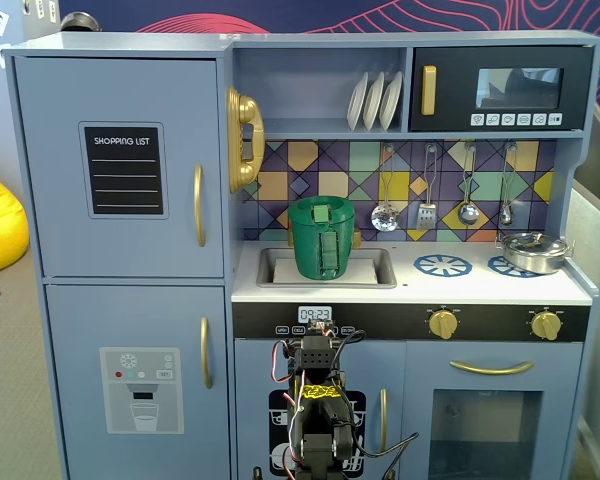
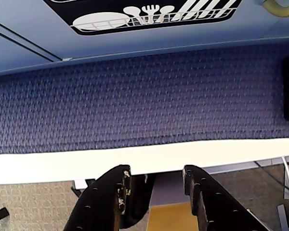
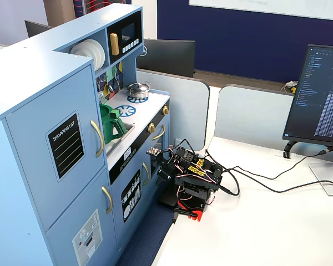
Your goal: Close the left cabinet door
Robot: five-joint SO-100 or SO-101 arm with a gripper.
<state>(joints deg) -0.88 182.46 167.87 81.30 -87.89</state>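
The left cabinet door (image 1: pixel 120 100) is light blue with a black "SHOPPING LIST" panel (image 1: pixel 125 170) and a curved gold handle (image 1: pixel 199 205). It lies flush with the cabinet front, shut, in both fixed views; it also shows from the side (image 3: pixel 50 160). My arm (image 1: pixel 320 410) sits folded low in front of the kitchen's middle, on the white table (image 3: pixel 255 233), well right of and below that door. In the wrist view my gripper (image 2: pixel 156 175) is open and empty, pointing down at the table edge and blue carpet (image 2: pixel 135 106).
Below the door is a door with an ice-dispenser graphic (image 1: pixel 140 390). A gold phone (image 1: pixel 244 138), a green pitcher (image 1: pixel 322 237) in the sink, a microwave (image 1: pixel 500 90) and a steel pot (image 1: pixel 536 250) lie to the right. A monitor (image 3: pixel 322 94) and cables (image 3: pixel 255 177) are on the table.
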